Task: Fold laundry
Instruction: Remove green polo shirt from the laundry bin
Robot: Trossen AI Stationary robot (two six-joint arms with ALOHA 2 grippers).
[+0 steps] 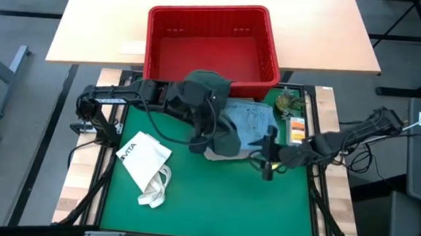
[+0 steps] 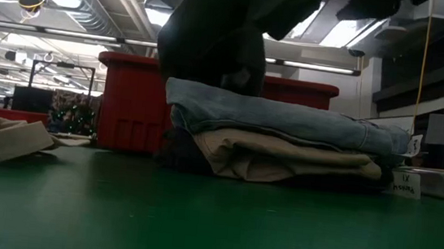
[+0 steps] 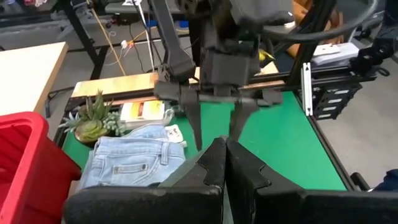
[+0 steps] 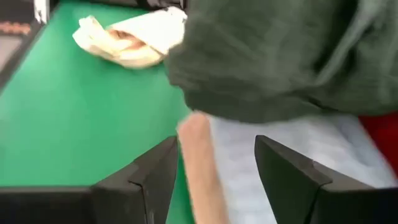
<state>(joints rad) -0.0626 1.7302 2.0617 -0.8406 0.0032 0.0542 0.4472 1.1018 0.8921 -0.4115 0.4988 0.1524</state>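
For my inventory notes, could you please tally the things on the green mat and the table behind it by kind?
Folded garments in the stack: 2, light blue jeans over a beige piece.
Garments being handled: 1, dark green-grey piece.
Tote bags: 1, white tote bag.
Baskets: 1, red basket.
Small plants: 1, plant.
Small boxes: 1, white and orange box.
Total: 7.

The high view looks straight down on the whole green mat [image 1: 213, 199], from well above. The low view sits at mat level, close to the stack of folded clothes [image 2: 285, 147], facing the red basket [image 2: 130, 99] and the room behind. The left wrist view looks across the light blue jeans [image 3: 134, 162] toward the right arm. The right wrist view faces the dark green-grey garment, also seen from above.
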